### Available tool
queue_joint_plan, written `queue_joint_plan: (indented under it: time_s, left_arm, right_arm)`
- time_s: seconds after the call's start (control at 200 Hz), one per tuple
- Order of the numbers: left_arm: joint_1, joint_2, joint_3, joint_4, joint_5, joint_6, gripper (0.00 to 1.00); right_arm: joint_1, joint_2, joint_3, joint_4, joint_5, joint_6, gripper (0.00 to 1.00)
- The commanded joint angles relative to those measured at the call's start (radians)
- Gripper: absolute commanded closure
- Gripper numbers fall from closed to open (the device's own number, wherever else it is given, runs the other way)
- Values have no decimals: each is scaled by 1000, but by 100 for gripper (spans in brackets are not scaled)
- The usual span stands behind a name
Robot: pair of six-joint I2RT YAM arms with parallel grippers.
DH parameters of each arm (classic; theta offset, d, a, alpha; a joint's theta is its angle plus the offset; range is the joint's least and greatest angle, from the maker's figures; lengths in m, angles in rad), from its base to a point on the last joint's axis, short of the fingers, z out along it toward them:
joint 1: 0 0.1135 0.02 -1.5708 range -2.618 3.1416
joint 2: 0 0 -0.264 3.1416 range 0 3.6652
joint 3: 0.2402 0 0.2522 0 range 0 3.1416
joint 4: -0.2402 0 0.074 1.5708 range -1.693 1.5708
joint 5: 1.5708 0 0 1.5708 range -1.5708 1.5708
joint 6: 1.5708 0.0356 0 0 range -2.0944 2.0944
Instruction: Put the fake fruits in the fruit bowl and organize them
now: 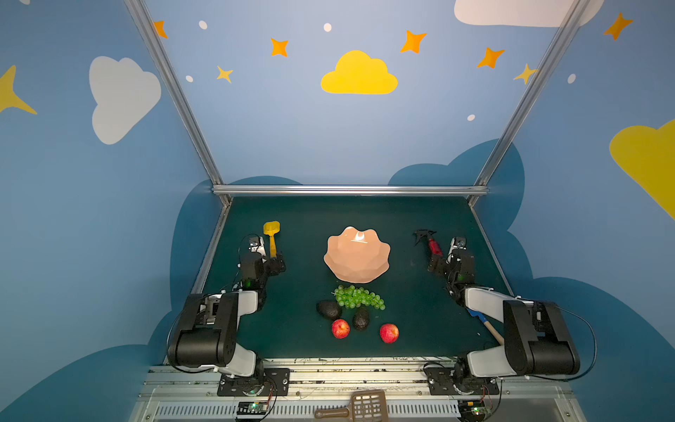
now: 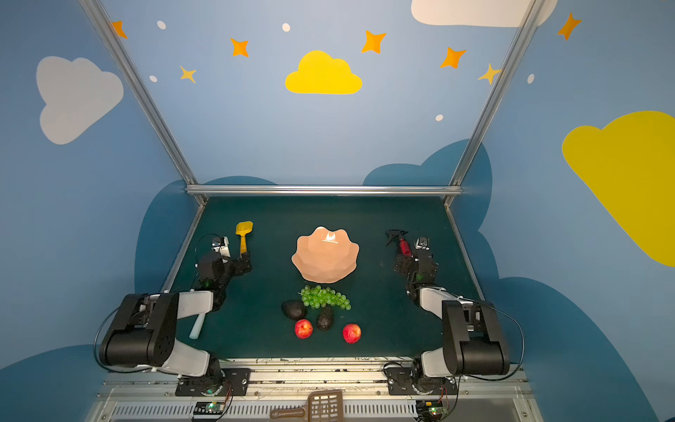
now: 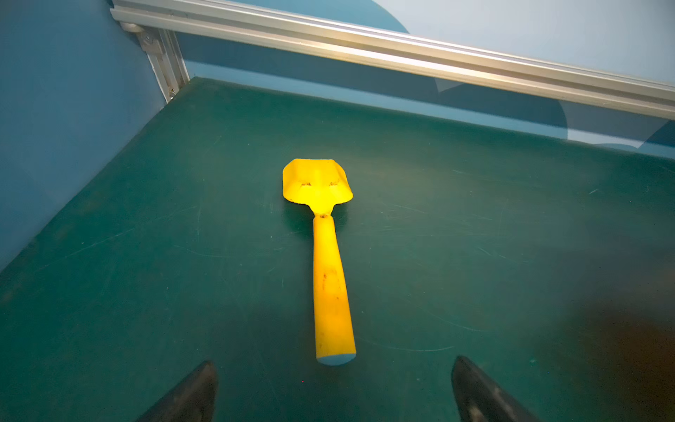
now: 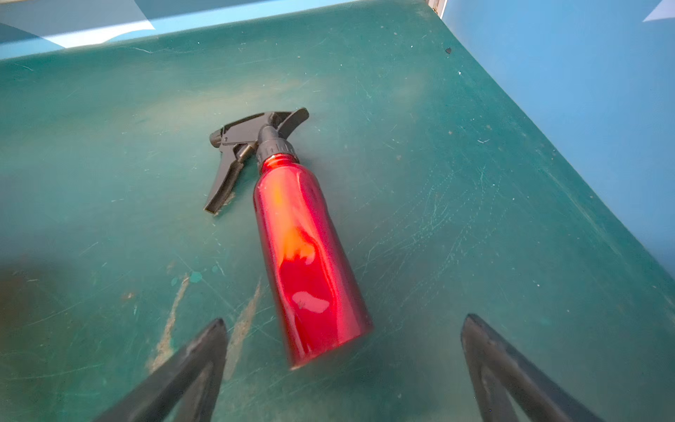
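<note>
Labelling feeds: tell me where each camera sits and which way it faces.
Both top views: high above the table's near edge, looking down and forward at the fruit bowl and grapes; left arm and right arm show.
Left wrist: on the left arm, facing the yellow shovel; open left gripper shows.
Right wrist: on the right arm, facing the red spray bottle; open right gripper shows.
Shared: top views also show shovel and bottle.

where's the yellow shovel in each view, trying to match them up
In a top view: the shovel lies left of the bowl, blade toward the far rail.
In a top view: same spot, left of the bowl.
Left wrist: centre of the picture, blade toward the rail.
Right wrist: not in it; only the spray bottle shows.
Shared landmark: the rail, in both top views and the left wrist view.
</note>
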Motion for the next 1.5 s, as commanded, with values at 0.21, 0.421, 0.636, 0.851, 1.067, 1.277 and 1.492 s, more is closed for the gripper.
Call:
queue_joint_plan:
  time_s: [0.21, 0.421, 0.636, 0.851, 1.067, 1.277, 1.492]
  left_arm:
    - [7, 11, 8, -17, 21, -9, 1]
    - [8, 10, 8, -16, 22, -8, 1]
    - [7, 10, 8, -17, 22, -9, 1]
    - [7, 10, 8, -16, 22, -10, 1]
    - [7, -1, 29, -63, -3, -19, 1]
    - [8, -153, 223, -438, -54, -116, 1]
    - [7, -342, 236, -505, -166, -508, 1]
  right_arm:
    - [0, 2, 17, 6, 13, 6, 2]
    - [0, 4, 19, 5, 16, 5, 1]
    - [0, 4, 19, 6, 14, 4, 1]
    - [1, 2, 18, 7, 14, 6, 1]
    - [2, -35, -8, 21, 14, 1, 1]
    - [85, -207, -9, 82, 164, -132, 2]
    - [13, -454, 292, -555, -72, 373, 1]
